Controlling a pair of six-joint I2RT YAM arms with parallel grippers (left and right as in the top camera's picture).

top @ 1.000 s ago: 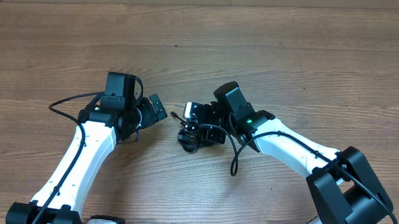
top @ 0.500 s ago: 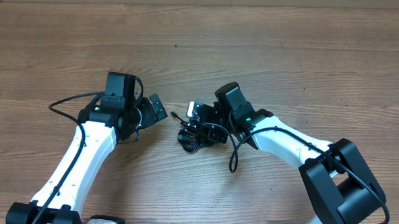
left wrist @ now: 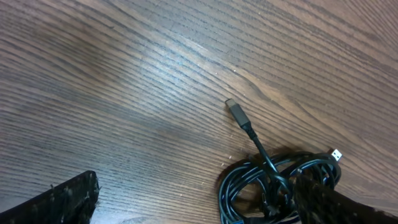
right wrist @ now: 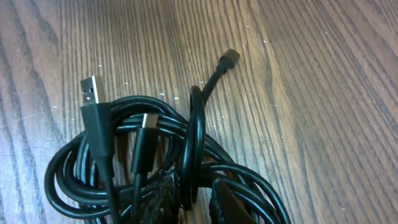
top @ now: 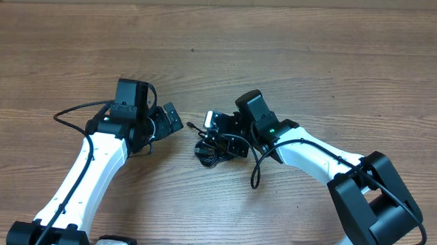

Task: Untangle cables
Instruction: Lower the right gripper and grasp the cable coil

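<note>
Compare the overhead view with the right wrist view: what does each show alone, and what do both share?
Only overhead: the left end effector, open and apart from the cable bundle, plus the wide stretch of wooden table around them. Only right wrist: a silver plug tip close up, and the right end effector closing over the cable loops. Both: the knotted bundle lying on the wood, with one plug end sticking out.

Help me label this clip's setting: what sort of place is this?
Likely a robotics lab bench: a wood-grain table, a white left arm and right arm, and knotted cables between them.
</note>
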